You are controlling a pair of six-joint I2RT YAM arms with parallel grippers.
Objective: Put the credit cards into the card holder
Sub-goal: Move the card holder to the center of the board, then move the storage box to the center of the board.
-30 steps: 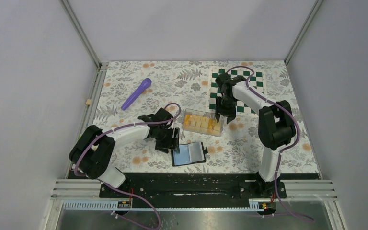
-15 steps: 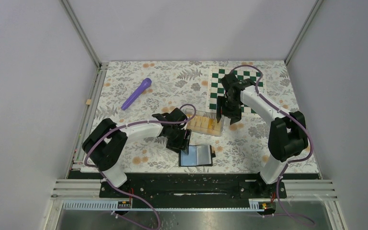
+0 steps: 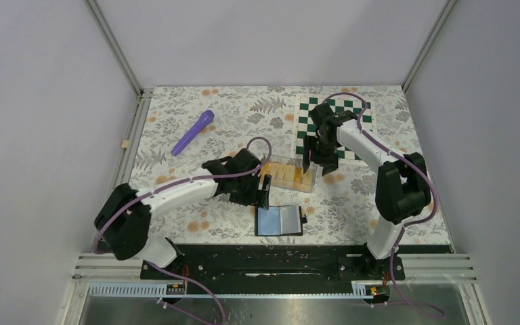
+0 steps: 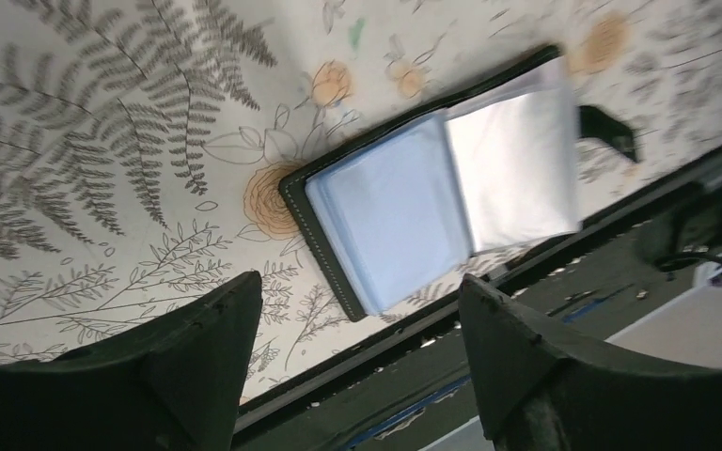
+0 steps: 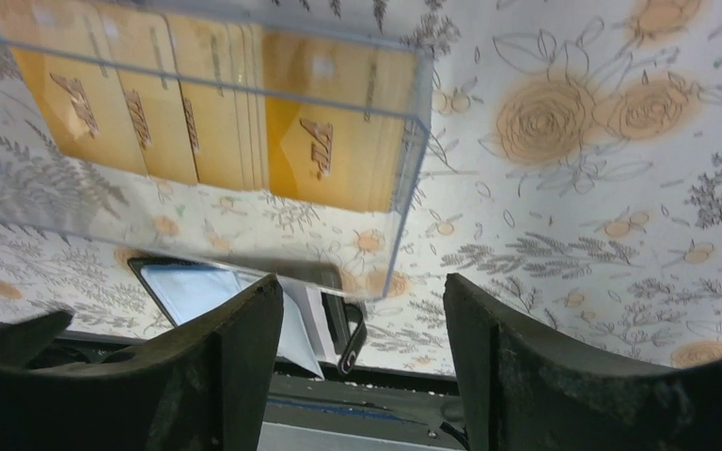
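Yellow-orange glossy cards (image 5: pixel 216 113) sit in a clear plastic box (image 5: pixel 412 169). At lower centre, a black stitched wallet (image 3: pixel 279 220) lies open, its pockets grey-blue. The left gripper (image 4: pixel 357 291) and right gripper (image 5: pixel 362 287) have their fingers apart, empty.

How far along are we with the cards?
Done: the wallet lies open on the table, no card visible in it. In hand: nothing. The left hand is open by the wallet, and the right hand is open at the clear box. Left: every one of the cards sits in that box, not yet moved.
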